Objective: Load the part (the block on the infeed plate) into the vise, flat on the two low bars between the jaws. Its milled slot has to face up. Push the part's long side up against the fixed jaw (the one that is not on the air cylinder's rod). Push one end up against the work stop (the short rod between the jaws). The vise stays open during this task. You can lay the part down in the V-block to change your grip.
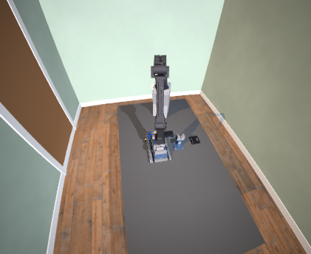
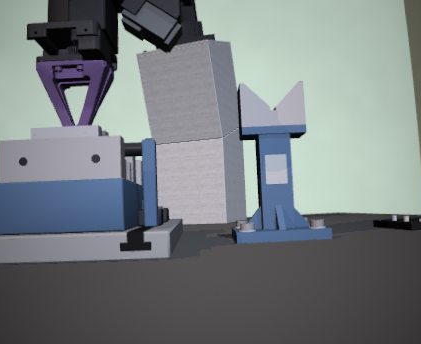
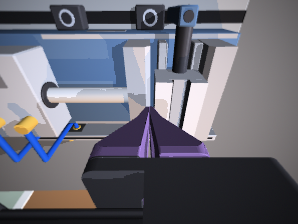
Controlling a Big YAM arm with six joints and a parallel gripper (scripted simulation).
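The part (image 3: 172, 97) (image 1: 159, 149) is a pale block lying in the vise between the jaws, with one end at the dark work stop rod (image 3: 182, 45). In the side view its top (image 2: 66, 131) shows just above the grey jaw (image 2: 61, 160). My gripper (image 3: 149, 112) is shut and holds nothing. Its purple fingertips (image 2: 76, 122) point down at the part's top, on the side of the moving jaw (image 3: 137, 70). The air cylinder's rod (image 3: 85, 95) runs in from the left. I cannot tell whether the slot faces up.
The blue V-block stand (image 2: 272, 165) is right of the vise and holds nothing. The black infeed plate (image 2: 406, 222) lies further right, with nothing on it. The arm's white base column (image 2: 196, 135) stands behind the vise. Blue hoses (image 3: 30, 145) run at the vise's left.
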